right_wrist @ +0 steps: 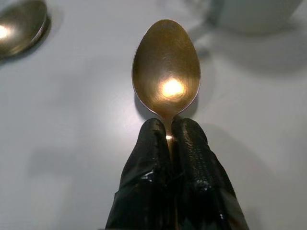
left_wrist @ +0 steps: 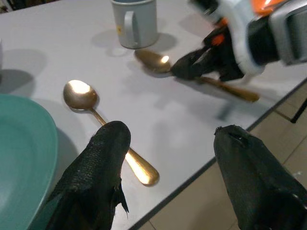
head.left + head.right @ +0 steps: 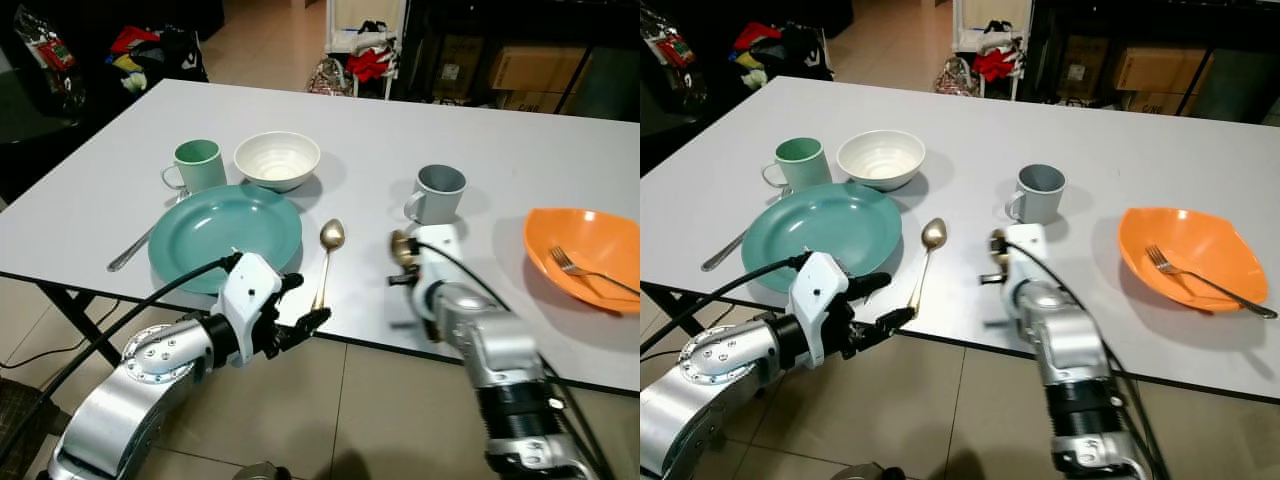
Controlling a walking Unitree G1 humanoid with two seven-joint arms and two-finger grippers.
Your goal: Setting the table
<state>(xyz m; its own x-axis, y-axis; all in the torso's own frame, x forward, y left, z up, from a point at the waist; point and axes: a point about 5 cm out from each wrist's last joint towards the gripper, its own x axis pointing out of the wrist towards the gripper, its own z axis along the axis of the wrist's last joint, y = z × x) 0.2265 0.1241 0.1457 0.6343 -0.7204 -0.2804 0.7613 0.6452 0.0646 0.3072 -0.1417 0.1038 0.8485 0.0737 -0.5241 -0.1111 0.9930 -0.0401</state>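
No readable text, no labels, no brands, no numbers, no signs

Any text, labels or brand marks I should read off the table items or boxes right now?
No text can be read.
Grey mug: a small yellow mark beside its handle, too blurred to read.
Cardboard boxes behind the table: any print is too small and dark to read.
Plates, bowls and spoons: no markings visible.
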